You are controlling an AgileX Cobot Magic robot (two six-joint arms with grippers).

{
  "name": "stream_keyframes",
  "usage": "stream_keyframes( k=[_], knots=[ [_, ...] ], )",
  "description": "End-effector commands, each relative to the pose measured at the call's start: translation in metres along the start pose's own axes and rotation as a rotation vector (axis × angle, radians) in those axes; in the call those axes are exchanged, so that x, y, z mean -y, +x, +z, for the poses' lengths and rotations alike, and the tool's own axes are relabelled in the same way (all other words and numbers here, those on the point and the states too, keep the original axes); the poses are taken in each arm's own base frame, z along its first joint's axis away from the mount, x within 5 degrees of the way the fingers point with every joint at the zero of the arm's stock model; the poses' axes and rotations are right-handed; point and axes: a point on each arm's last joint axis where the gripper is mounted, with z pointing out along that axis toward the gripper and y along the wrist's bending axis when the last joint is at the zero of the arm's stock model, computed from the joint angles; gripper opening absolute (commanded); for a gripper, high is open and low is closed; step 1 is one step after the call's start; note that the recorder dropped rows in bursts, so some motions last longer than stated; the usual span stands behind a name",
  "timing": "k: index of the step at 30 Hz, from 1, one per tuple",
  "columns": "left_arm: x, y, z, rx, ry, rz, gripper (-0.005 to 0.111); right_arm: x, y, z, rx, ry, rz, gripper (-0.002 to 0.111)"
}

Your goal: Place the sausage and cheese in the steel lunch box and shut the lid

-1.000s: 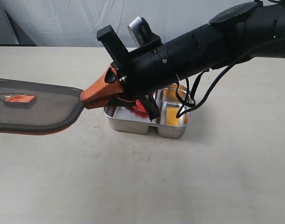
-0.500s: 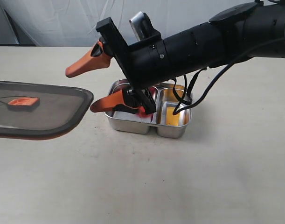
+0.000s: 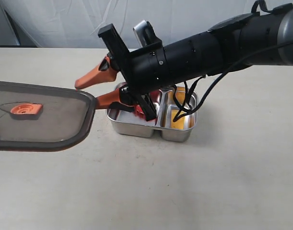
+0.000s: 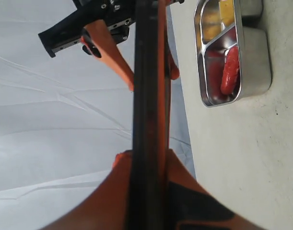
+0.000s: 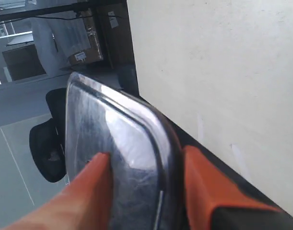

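Note:
The dark translucent lid [image 3: 45,120] with its orange valve tab [image 3: 26,109] hangs above the table, left of the steel lunch box [image 3: 136,127]. My left gripper [image 4: 147,157] is shut on the lid [image 4: 147,96], seen edge-on; this gripper is outside the exterior view. My right gripper [image 3: 96,90] is open, its orange fingers straddling the lid's near end [image 5: 122,134] with gaps on both sides. The red sausage [image 4: 230,72] lies in the larger compartment and the yellow cheese [image 3: 176,119] in the smaller one. The right arm partly hides the sausage [image 3: 138,109].
The right arm [image 3: 208,48] reaches across above the lunch box, with black cables [image 3: 184,103] dangling into it. A pale curtain [image 3: 55,24] hangs behind the beige table [image 3: 184,191].
My right gripper has opened off the lid's end and now straddles it loosely. The lid has shifted a little toward the lunch box and shows more of its face.

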Motion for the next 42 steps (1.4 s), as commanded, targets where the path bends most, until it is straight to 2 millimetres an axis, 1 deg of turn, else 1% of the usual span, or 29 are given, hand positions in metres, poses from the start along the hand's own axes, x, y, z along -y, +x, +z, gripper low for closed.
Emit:
stream_keyframes(
  k=[1, 2, 3, 7, 10, 13, 16, 20, 24, 29, 34, 42],
  knots=[
    [0.005, -0.002, 0.000, 0.025, 0.048, -0.063, 0.000, -0.011, 0.009, 0.002, -0.077, -0.095, -0.047, 0.012],
    [0.006, -0.003, 0.000, 0.028, 0.061, -0.076, 0.000, -0.012, 0.010, 0.002, -0.086, -0.109, -0.057, 0.002],
    [0.006, -0.003, 0.000, 0.032, 0.067, -0.085, 0.000, -0.013, 0.011, 0.001, -0.097, -0.121, -0.080, -0.001],
    [0.009, -0.004, -0.001, 0.039, 0.092, -0.107, 0.000, -0.018, 0.017, 0.000, -0.162, -0.180, -0.163, 0.000],
    [0.009, -0.004, -0.001, 0.039, 0.094, -0.107, 0.000, -0.018, 0.019, 0.000, -0.168, -0.185, -0.221, 0.000],
    [0.009, -0.004, -0.001, 0.039, 0.094, -0.105, 0.000, -0.016, 0.024, 0.005, -0.200, -0.156, -0.249, 0.000],
    [0.008, -0.004, -0.001, 0.039, 0.083, -0.089, 0.000, -0.012, 0.035, 0.013, -0.259, -0.103, -0.288, 0.000],
    [0.006, -0.004, -0.004, 0.041, 0.050, -0.076, 0.000, -0.007, 0.040, 0.021, -0.270, -0.029, -0.331, 0.000],
    [0.006, -0.002, -0.010, 0.030, 0.020, -0.048, 0.000, -0.006, 0.040, 0.021, -0.273, -0.017, -0.338, 0.000],
    [0.005, 0.000, -0.017, 0.006, -0.025, -0.048, 0.000, 0.002, 0.039, 0.020, -0.280, 0.066, -0.387, 0.000],
    [0.009, 0.001, -0.015, 0.004, -0.004, -0.048, 0.000, 0.002, 0.037, 0.021, -0.262, 0.071, -0.410, 0.000],
    [0.010, 0.001, -0.015, 0.004, 0.000, -0.050, 0.000, 0.006, 0.035, 0.021, -0.250, 0.114, -0.434, 0.001]
  ],
)
